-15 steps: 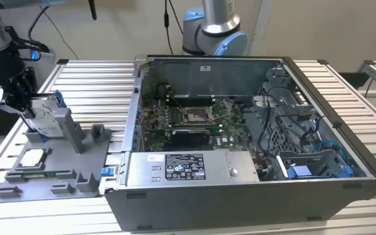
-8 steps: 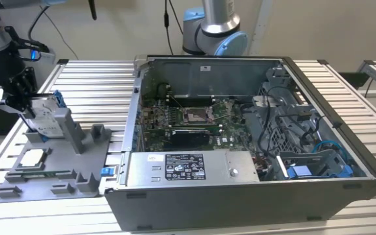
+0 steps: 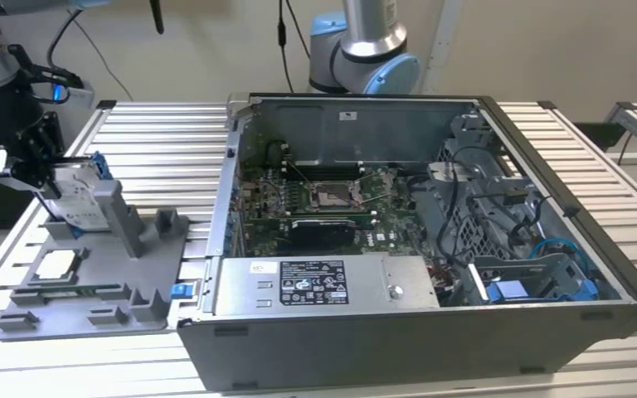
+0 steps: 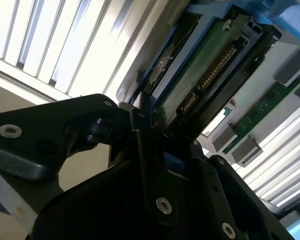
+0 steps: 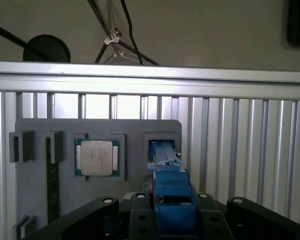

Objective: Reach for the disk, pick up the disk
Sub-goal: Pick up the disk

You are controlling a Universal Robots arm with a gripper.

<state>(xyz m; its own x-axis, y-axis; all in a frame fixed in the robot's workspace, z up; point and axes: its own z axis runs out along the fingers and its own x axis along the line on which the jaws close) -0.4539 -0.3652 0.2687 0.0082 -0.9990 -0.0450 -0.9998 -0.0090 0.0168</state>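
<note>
- At the exterior view's left, found the gripper (image 3: 42,178) set over the upper edge of the disk (image 3: 75,199), well apart from the open computer case (image 3: 407,332).
- Noted the disk standing upright on edge in a slot of the grey fixture tray (image 3: 130,265), on the slatted table (image 3: 584,149).
- Observed, in the first wrist view, the fingers (image 5: 140,205) placed on either side of the blue rail (image 5: 172,195) and touching it; judged them clamped on the disk.
- Saw, in the second wrist view, the disk's circuit-board face (image 4: 200,75) lying close along one finger.
- Judged the reach complete and the pick-up in hand; saw no lift out of the slot yet.
- Judged the lift to call for a straight pull along the slot, without tilt, to avoid jamming the rails.
- Marked the small square chip (image 5: 96,157) in a neighbouring pocket as not to be disturbed.
</note>
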